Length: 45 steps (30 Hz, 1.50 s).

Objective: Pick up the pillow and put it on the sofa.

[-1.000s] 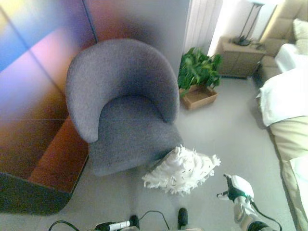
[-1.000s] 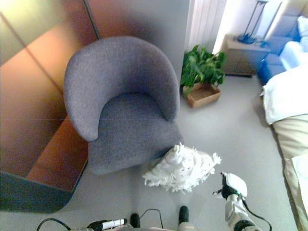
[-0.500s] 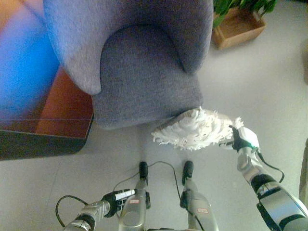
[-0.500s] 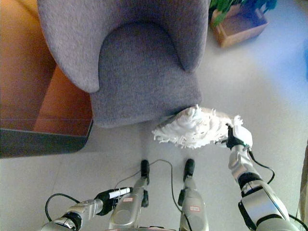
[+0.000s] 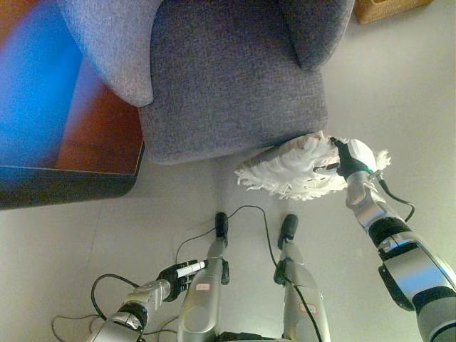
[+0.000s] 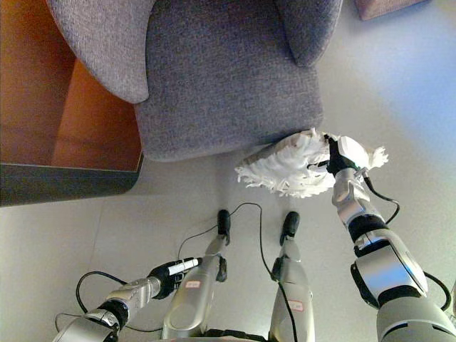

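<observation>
the pillow (image 5: 296, 169) lies on the floor (image 5: 399, 85) against the sofa (image 5: 235, 78) front edge; right hand (image 5: 350, 157) rests on it, fingers' state unclear; lifting remains. left hand (image 5: 179, 274) idles low.

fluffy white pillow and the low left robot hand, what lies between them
Grey floor, a black cable and the robot's own leg between the fluffy white fringed pillow and the left robot hand, seen in both eye views.
</observation>
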### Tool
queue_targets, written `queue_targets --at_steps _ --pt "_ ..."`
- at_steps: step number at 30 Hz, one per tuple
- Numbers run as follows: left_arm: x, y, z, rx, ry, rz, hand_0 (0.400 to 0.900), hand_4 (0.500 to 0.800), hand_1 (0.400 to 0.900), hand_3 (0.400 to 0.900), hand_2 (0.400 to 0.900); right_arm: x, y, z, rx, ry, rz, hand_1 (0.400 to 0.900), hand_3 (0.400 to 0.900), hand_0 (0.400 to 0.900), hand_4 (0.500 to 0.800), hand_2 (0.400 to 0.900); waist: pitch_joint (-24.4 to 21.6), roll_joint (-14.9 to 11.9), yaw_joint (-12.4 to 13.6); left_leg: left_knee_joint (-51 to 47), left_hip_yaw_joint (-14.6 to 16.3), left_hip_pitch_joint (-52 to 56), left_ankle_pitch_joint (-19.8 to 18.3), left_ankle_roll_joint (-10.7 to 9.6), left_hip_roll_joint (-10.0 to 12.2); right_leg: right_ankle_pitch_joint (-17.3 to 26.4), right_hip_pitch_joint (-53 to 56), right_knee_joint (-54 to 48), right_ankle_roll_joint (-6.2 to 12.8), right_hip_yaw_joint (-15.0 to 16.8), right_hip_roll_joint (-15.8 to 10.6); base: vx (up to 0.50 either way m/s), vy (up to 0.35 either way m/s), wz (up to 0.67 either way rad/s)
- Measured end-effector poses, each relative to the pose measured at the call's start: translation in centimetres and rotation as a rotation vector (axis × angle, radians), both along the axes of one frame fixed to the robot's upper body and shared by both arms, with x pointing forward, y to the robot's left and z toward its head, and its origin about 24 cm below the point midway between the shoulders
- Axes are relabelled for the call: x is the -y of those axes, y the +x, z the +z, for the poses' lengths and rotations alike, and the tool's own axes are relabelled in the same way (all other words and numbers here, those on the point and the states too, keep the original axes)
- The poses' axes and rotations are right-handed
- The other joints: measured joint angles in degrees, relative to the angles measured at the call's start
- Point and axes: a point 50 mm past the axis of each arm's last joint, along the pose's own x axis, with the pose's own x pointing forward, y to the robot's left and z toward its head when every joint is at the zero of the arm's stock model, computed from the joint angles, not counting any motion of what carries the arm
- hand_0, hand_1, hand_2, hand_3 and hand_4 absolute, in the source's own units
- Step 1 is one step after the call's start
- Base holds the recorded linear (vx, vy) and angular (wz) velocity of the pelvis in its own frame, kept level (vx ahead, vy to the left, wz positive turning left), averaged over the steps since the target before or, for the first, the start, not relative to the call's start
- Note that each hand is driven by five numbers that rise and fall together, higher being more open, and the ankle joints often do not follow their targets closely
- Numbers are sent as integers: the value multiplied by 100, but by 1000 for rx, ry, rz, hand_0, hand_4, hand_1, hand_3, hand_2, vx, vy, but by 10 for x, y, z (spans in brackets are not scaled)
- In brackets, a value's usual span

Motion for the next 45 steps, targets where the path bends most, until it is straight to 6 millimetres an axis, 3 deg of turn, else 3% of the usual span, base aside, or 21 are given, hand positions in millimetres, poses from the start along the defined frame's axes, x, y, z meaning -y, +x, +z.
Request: queue_targets --at_steps 12,27,28,29,36,45 --pt "4 11 7 50 -54 36 900 800 900 900 900 0 13 40 84 -24 1 900 900 900 800 900 10 33 -5 465 -10 -784 43 27 -78 -295 -1052 1029 -53 135 -189 3 45 1" --pt "10 24 15 101 -117 75 900 800 900 900 900 -2 26 86 110 -74 -47 900 900 900 800 900 20 65 122 892 -70 -1509 36 4 -87 -346 -1766 1466 -130 175 -248 15 12 2" --pt "10 25 16 106 -120 75 900 800 900 900 900 -2 27 91 112 -69 -51 816 816 816 749 816 20 74 132 942 -86 -1591 40 -4 -86 -349 -1831 1512 -142 162 -251 0 0 0" --pt "10 27 17 112 -122 74 900 800 900 900 900 -2 28 94 107 -65 -51 400 400 400 500 400 25 79 136 988 -103 -1642 38 -17 -87 -359 -1883 1583 -172 173 -254 0 0 0" --pt "11 29 19 123 -132 78 900 800 900 900 900 -1 29 105 74 -65 -25 400 400 400 500 400 24 82 136 1099 -115 -1776 8 -13 -88 -419 -2065 1767 -184 228 -262 0 0 0" --pt "12 30 20 129 -142 83 900 800 900 900 900 -7 30 101 43 -3 11 400 400 400 500 400 30 95 151 1113 -98 -1829 6 -17 -89 -419 -2135 1782 -189 303 -236 1 1 -3"
